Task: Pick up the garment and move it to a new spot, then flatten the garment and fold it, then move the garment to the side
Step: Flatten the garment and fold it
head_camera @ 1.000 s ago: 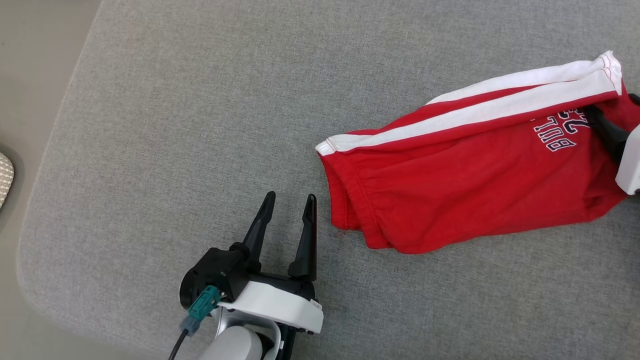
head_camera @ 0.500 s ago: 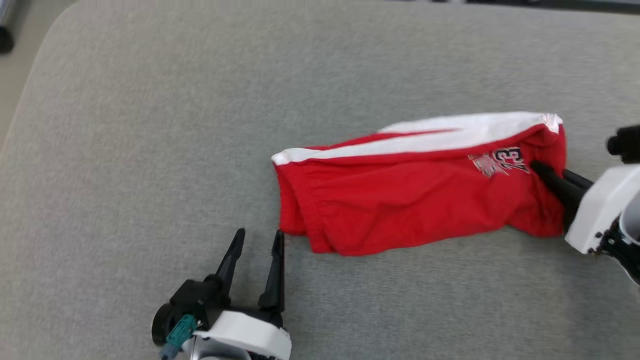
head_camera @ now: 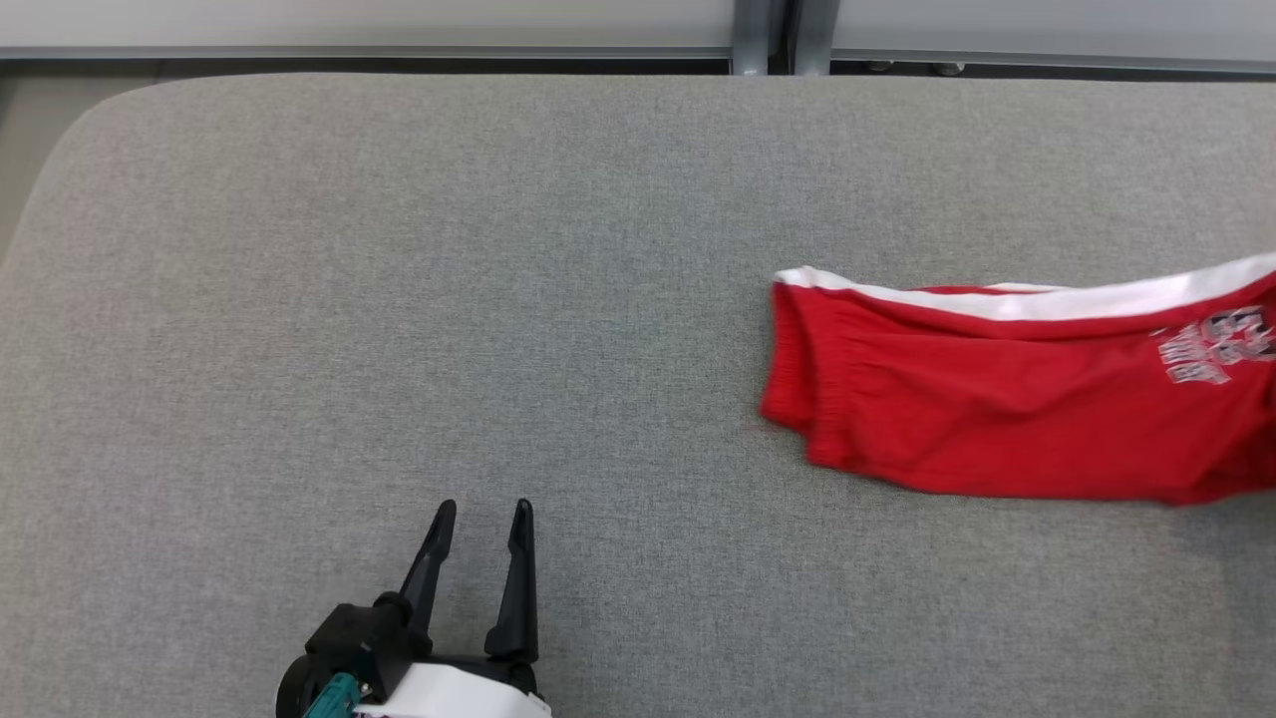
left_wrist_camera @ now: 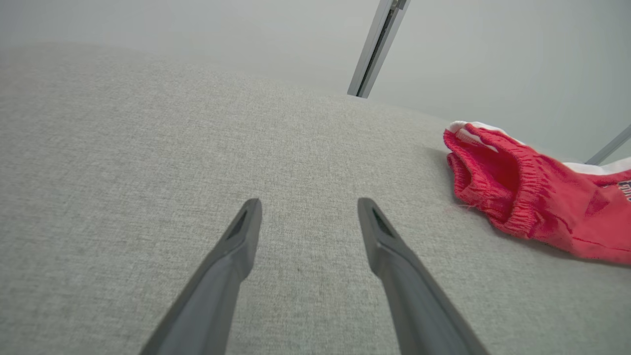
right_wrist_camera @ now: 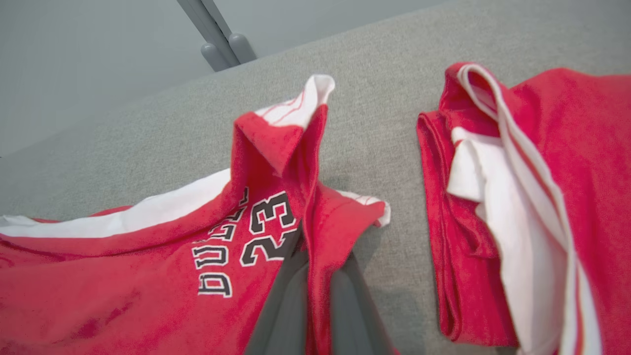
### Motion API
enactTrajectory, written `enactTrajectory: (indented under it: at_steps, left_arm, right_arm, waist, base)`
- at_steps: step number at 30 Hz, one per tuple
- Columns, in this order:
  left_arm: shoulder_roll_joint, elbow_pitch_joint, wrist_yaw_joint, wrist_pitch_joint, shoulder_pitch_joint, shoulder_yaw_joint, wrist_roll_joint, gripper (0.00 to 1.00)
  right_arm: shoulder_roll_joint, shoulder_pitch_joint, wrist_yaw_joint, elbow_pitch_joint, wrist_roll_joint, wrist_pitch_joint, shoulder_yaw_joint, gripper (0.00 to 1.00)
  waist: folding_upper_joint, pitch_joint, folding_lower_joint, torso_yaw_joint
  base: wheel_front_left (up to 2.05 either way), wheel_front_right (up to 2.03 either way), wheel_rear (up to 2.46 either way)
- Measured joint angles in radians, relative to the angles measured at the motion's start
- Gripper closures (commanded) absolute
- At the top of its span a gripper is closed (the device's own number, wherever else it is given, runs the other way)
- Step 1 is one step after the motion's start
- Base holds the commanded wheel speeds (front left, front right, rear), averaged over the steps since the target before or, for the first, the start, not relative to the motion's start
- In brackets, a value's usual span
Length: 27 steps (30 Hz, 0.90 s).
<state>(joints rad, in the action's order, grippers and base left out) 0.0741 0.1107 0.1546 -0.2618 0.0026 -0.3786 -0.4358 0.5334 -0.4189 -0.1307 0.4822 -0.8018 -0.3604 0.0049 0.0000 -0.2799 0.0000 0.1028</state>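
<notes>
2 dark fingers of the right gripper (right_wrist_camera: 319,281) are pinched together on a raised fold of the red garment (head_camera: 997,419), beside its printed 23. The garment lies on the grey cushion (head_camera: 399,299), at the right side in the head view, with its elastic waistband toward the middle and a white stripe along the far edge. The left gripper (head_camera: 483,511) is well apart from it, fingers spread, holding nothing. A second red-and-white cloth (right_wrist_camera: 542,197) lies just beside the gripped end, possibly another garment.

2 red garments: printed garment (right_wrist_camera: 148,276), 2nd garment (right_wrist_camera: 567,148); 2 claws: L claw (head_camera: 483,511), R claw (right_wrist_camera: 320,276); 1 grey surface (head_camera: 399,299).
</notes>
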Motion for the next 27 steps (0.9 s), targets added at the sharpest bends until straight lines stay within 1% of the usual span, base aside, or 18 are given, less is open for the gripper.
enactTrajectory:
  at_steps: [2, 4, 8, 11, 13, 15, 18, 22, 26, 27]
  left_arm:
    - [-0.005, 0.005, -0.004, 0.000, 0.008, -0.001, -0.001, 0.00]
    - [-0.010, 0.013, -0.007, 0.000, 0.016, -0.001, -0.006, 0.00]
    - [-0.019, 0.021, -0.013, 0.000, 0.028, 0.000, -0.017, 0.00]
    - [-0.021, 0.030, -0.014, 0.000, 0.031, -0.002, -0.025, 0.00]
    - [-0.022, 0.035, -0.019, 0.000, 0.030, -0.005, -0.025, 0.00]
    - [-0.023, 0.040, -0.023, 0.000, 0.024, -0.010, -0.024, 0.00]
    - [-0.024, 0.049, -0.031, 0.000, 0.005, -0.020, -0.024, 0.00]
    - [-0.025, 0.066, -0.035, 0.000, -0.011, -0.040, -0.030, 0.00]
    - [-0.025, 0.076, -0.030, 0.000, -0.016, -0.049, -0.041, 0.00]
    - [-0.025, 0.077, -0.029, 0.000, -0.016, -0.049, -0.041, 0.00]
  right_arm:
    - [0.031, -0.019, 0.000, -0.014, -0.004, -0.014, -0.029, 1.00]
    - [0.045, -0.025, 0.001, -0.052, -0.015, -0.041, -0.037, 1.00]
    - [0.030, -0.022, 0.001, -0.192, -0.023, -0.126, 0.011, 1.00]
    - [-0.024, -0.021, 0.001, -0.292, -0.001, -0.173, 0.057, 1.00]
    - [-0.086, -0.022, 0.001, -0.337, 0.021, -0.198, 0.090, 1.00]
    - [-0.154, -0.023, 0.001, -0.349, 0.058, -0.221, 0.123, 1.00]
    - [-0.234, -0.035, 0.001, -0.329, 0.139, -0.233, 0.175, 1.00]
    - [-0.335, -0.056, 0.001, -0.266, 0.216, -0.212, 0.209, 1.00]
    - [-0.391, -0.084, 0.001, -0.205, 0.267, -0.171, 0.199, 1.00]
    - [-0.402, -0.086, 0.001, -0.196, 0.276, -0.162, 0.200, 0.97]
  waist:
    - [0.0000, 0.007, 0.0000, 0.006]
    - [0.0000, 0.017, 0.0000, 0.011]
    - [0.0000, 0.043, 0.0000, 0.019]
    - [0.0000, 0.054, 0.0000, 0.022]
    - [0.0000, 0.052, 0.0000, 0.023]
    - [0.0000, 0.045, 0.0000, 0.026]
    - [0.0000, 0.032, -0.0001, 0.037]
    - [0.0000, 0.016, 0.0000, 0.065]
    - [0.0000, 0.006, 0.0000, 0.095]
    - [0.0000, 0.005, 0.0000, 0.100]
  base:
    - [0.00, 0.00, 0.00]
    - [0.00, 0.00, 0.00]
    - [0.00, 0.00, 0.00]
    - [0.00, 0.00, 0.00]
    - [0.00, 0.00, 0.00]
    - [0.00, 0.00, 0.00]
    - [0.00, 0.00, 0.00]
    - [0.00, 0.00, 0.00]
    - [0.00, 0.00, 0.00]
    - [0.00, 0.00, 0.00]
